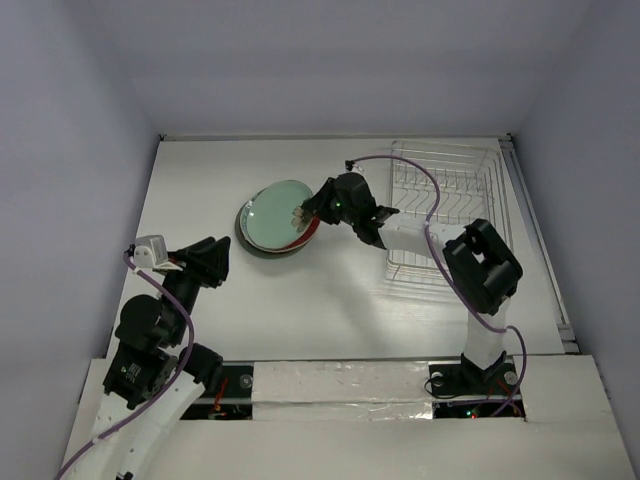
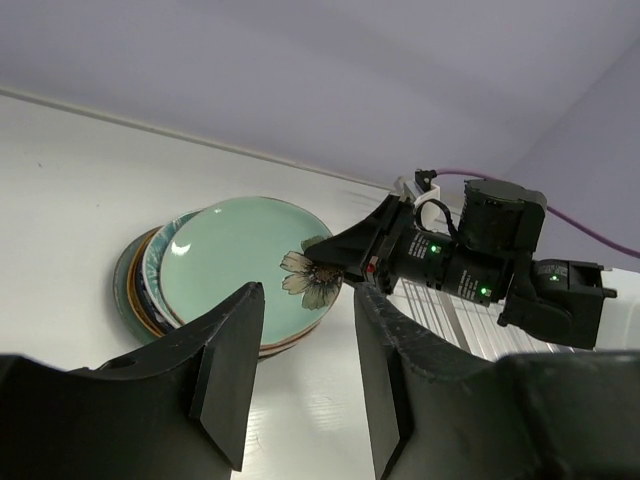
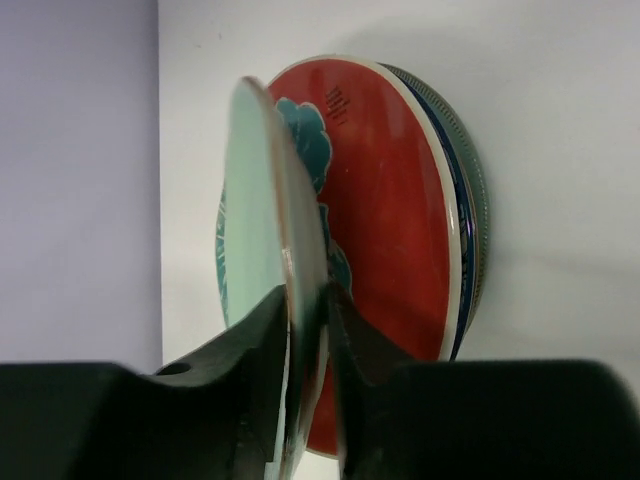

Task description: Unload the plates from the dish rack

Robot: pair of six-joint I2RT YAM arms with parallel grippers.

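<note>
A pale green plate (image 1: 275, 212) with a flower painted near its rim is tilted over a stack of plates (image 1: 262, 248) at the middle of the table. My right gripper (image 1: 303, 212) is shut on its right rim. In the right wrist view the fingers (image 3: 305, 295) pinch that rim (image 3: 255, 200) above a red plate (image 3: 385, 200), which tops the stack. The wire dish rack (image 1: 455, 190) at the right shows no plates. My left gripper (image 2: 308, 295) is open and holds nothing, low at the left (image 1: 222, 250), pointing toward the stack (image 2: 235, 255).
White walls close in the table on three sides. The right arm's forearm and purple cable (image 1: 400, 165) stretch from the rack to the stack. A taped strip (image 1: 340, 380) runs along the near edge between the two arm bases.
</note>
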